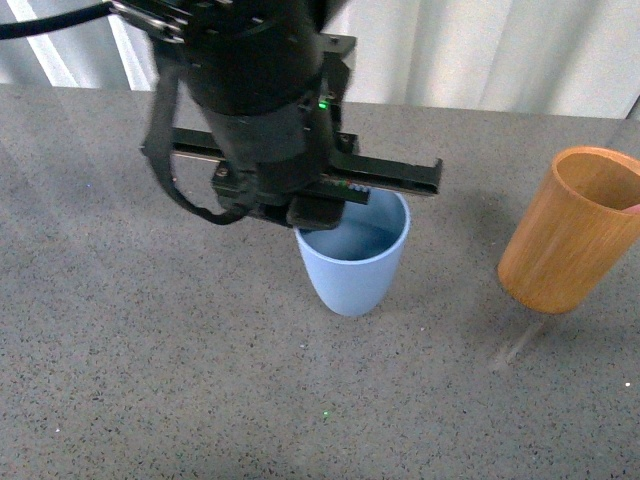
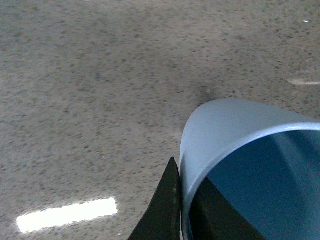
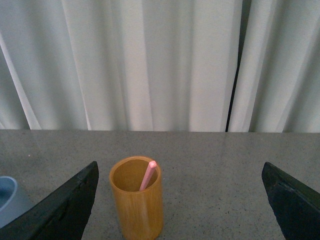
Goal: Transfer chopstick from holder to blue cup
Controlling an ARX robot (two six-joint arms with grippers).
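The light blue cup [image 1: 350,270] stands upright near the middle of the table. My left gripper [image 1: 312,212] is shut on the blue cup's rim from above, one finger outside the wall and one inside. In the left wrist view the cup [image 2: 235,125] sits pinched in that gripper [image 2: 182,205]. The orange-brown wooden holder [image 1: 570,230] stands at the right with a pink chopstick end [image 1: 632,208] showing at its rim. In the right wrist view the holder [image 3: 137,205] holds one pink chopstick [image 3: 148,175] leaning inside. My right gripper [image 3: 180,200] is open, its fingers spread wide, short of the holder.
The grey speckled tabletop [image 1: 150,350] stretches around both cups. A white curtain [image 3: 150,65] hangs behind the table's far edge. The blue cup's edge [image 3: 9,200] shows beside the holder in the right wrist view.
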